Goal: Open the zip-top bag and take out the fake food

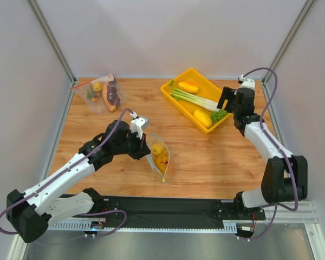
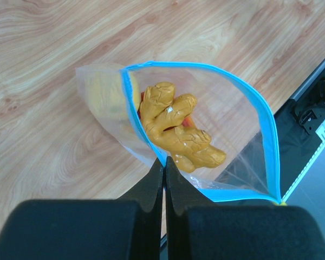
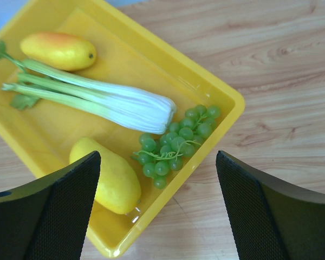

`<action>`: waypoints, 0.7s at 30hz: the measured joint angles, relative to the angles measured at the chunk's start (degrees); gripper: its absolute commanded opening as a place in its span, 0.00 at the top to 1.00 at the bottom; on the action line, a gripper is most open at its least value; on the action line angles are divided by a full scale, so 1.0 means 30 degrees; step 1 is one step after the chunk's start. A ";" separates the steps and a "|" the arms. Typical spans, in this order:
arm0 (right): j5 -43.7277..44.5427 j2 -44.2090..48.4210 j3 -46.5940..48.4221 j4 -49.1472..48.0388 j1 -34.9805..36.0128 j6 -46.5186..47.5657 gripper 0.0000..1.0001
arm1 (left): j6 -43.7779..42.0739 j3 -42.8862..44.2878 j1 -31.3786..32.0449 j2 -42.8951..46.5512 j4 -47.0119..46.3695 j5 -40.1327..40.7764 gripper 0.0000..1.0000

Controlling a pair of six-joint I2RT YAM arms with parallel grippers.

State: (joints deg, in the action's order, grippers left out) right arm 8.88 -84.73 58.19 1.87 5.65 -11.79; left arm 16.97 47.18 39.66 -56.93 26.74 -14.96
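Presently we note the left gripper [image 2: 163, 170] with its jaws pressed flat together, pinching one side of the light-blue zip strip of the zip-top bag [image 2: 238, 130]. The bag's mouth stands wide, and the strip is bowed into an open loop.

From overhead, the bag [image 1: 161, 157] sits near the middle of the wooden table [image 1: 206, 162]. It is right at the left gripper [image 1: 145, 143] and well apart from the tray. Whether its lower end rests on the wood or hangs clear, we cannot tell.

Some of the fake food [image 2: 179, 141] lies inside the bag:
- A lumpy orange piece [image 2: 168, 108] is uppermost.
- A round yellow piece [image 2: 108, 95] shows blurred through the plastic wall beside it.
- A sliver of red-orange [image 2: 188, 120] peeps out from under the orange lump.

The right gripper [image 3: 158, 162] has its jaws spread wide with nothing between them. It hangs over a corner of the yellow tray [image 3: 235, 105].

Under the gap we see a bunch of green grapes [image 3: 176, 141] lying in that corner, close against the white end of a green-white leek [image 3: 108, 100]. A plain yellow fruit [image 3: 111, 176] lies just beside the grapes. An orange-yellow fruit [image 3: 57, 50] lies by the leek's green end.

Overhead, the right gripper [image 1: 223, 103] is at the tray's right-hand corner, and the tray [image 1: 203, 86] sits at the back right of the table.

At the back left lies a second clear bag [image 1: 100, 96] with a red-orange strip. It holds a dark purple piece and a few small bits we cannot make out.
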 measured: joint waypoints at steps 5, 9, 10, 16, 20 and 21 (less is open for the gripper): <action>-0.0255 0.3650 -0.0415 0.0707 0.0699 -0.0117 0.14 | -0.0197 0.0685 0.0000 0.0029 0.0743 0.0000 1.00; -0.0743 0.5756 -0.0423 0.1464 0.2980 -0.0146 0.16 | -0.0313 0.1224 0.0000 0.0058 0.1428 0.0007 1.00; -0.0976 0.6215 -0.0423 0.1727 0.3825 -0.0219 0.16 | -0.0350 0.1355 0.0000 0.0058 0.1603 0.0007 1.00; -0.3337 0.7628 -0.0277 0.3315 0.8531 -0.0597 0.20 | -0.0495 0.1530 0.0000 0.0058 0.1894 0.0015 1.00; -0.5530 0.7614 -0.0219 0.3876 1.0732 -0.1341 0.26 | -0.0495 0.1530 0.0000 0.0058 0.1894 0.0007 1.00; -0.6120 0.7599 -0.0219 0.3898 1.1162 -0.1566 0.28 | -0.0495 0.1530 0.0000 0.0058 0.1887 0.0007 1.00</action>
State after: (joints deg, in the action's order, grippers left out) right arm -9.47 -61.93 57.54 13.56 39.13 -16.49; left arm 15.49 51.77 39.66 -56.75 32.40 -14.94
